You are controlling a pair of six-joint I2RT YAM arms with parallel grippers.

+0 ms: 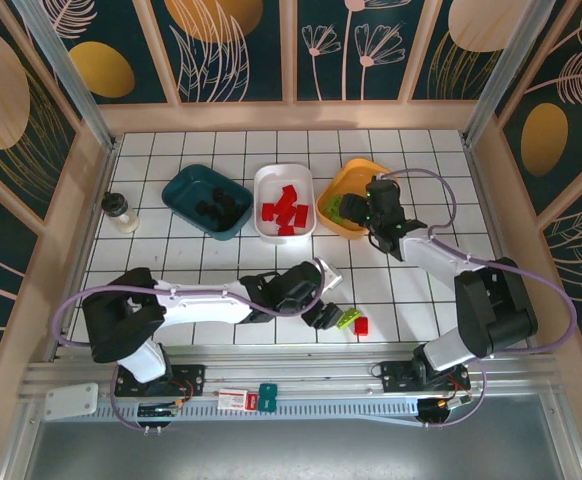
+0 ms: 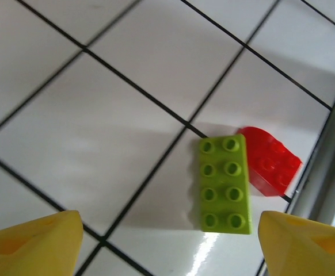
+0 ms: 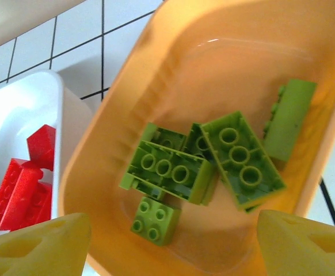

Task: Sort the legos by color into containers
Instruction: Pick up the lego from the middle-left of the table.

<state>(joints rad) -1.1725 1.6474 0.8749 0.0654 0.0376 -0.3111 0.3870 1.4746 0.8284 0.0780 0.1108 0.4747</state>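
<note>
The small red-and-white card [image 1: 233,399] on the metal rail at the near edge carries print, but it is too small to read from here.

The left gripper [image 1: 323,315] [image 2: 167,244] hangs low over the white tiled table [image 1: 171,262], its yellow fingers [image 2: 35,244] spread wide with nothing between them. Just ahead of it lies a lime green studded plastic brick [image 1: 348,320] [image 2: 225,184], flat, studs up, two rows of four. A rounded red plastic brick [image 1: 361,326] [image 2: 271,162] sits against its far corner, seemingly touching.

The right gripper [image 1: 357,209] [image 3: 167,244] hovers over the orange rounded plastic tub [image 1: 356,170] [image 3: 127,86], jaws apart and empty. Inside that tub is a heap of lime green bricks [image 1: 333,208] [image 3: 213,161], some flipped underside up, one on its side near the right-hand wall.

The white plastic tub [image 1: 283,170] [image 3: 52,109] stands just beside the orange one and holds the red bricks [image 1: 284,212] [image 3: 18,184]. The dark teal plastic tub [image 1: 186,190], further left, holds the black bricks [image 1: 216,207]. A small black-lidded jar [image 1: 121,212] stands near the left wall.
</note>
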